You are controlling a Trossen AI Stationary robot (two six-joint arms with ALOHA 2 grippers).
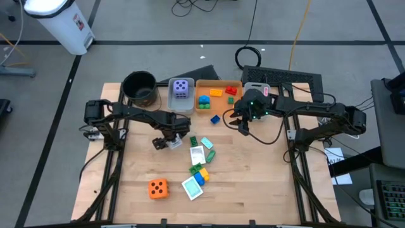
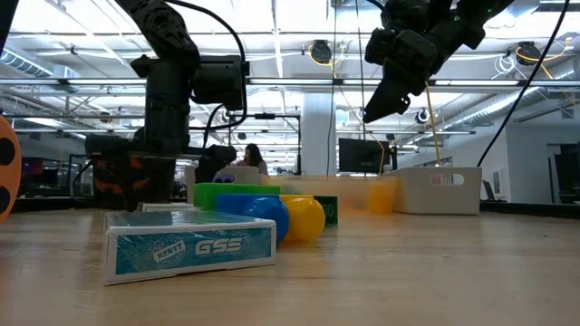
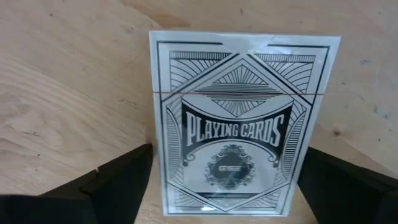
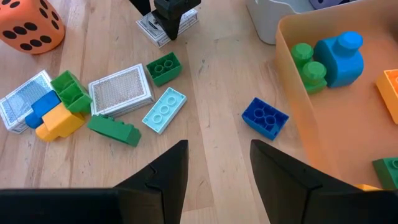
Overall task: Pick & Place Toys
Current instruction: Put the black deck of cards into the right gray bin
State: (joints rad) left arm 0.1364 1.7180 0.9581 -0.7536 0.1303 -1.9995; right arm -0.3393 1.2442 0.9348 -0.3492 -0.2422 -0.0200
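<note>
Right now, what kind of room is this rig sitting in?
Probably an open-plan lab or workshop, not a home: the wooden table stands on a grey floor with taped lines, a keyboard and cables lie behind it, and a person sits among monitors under exposed ceiling pipes.

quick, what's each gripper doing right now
left gripper: open, its fingers either side of a white playing-card box on the table.
right gripper: open, holding nothing, above the table near the orange bin.

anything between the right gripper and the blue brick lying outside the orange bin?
Nothing. In the right wrist view, only bare wooden tabletop lies between the right gripper and the small blue plastic brick; the gripper's fingers are apart with nothing held.
</note>
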